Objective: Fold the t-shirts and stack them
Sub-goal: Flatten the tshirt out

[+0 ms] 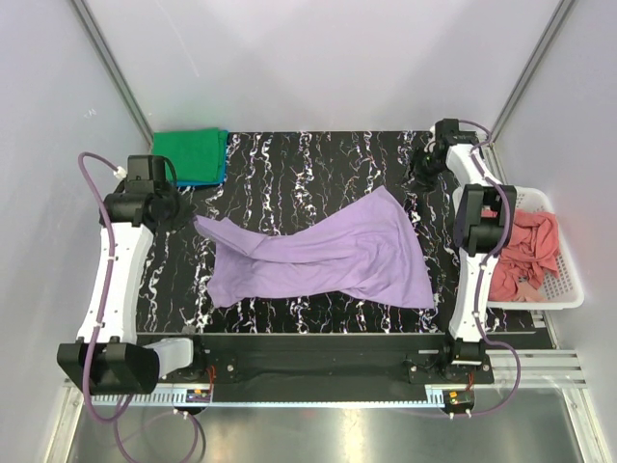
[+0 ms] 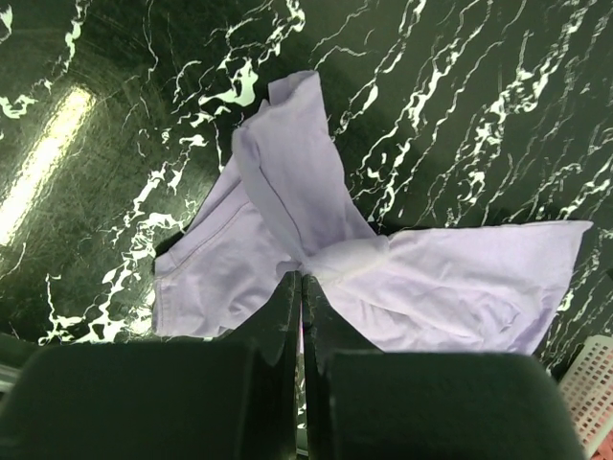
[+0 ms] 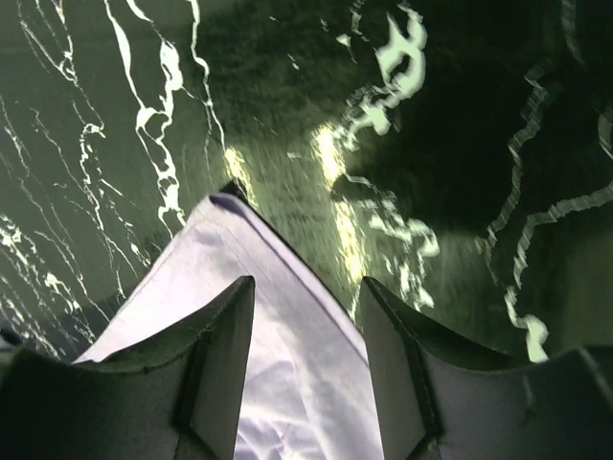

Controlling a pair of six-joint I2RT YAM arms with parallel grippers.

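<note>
A light purple t-shirt lies spread and twisted across the black marbled table. My left gripper is shut on its left end, and the cloth bunches at the closed tips. My right gripper is open near the shirt's far right corner. That corner lies just beyond the spread fingertips, and I cannot tell whether they touch it. A folded green t-shirt sits at the far left on a blue one. A salmon pink t-shirt lies crumpled in the basket.
A white lattice basket stands on the table's right end beside the right arm, and its corner shows in the left wrist view. White walls close in the far side and both flanks. Bare table shows behind and in front of the purple shirt.
</note>
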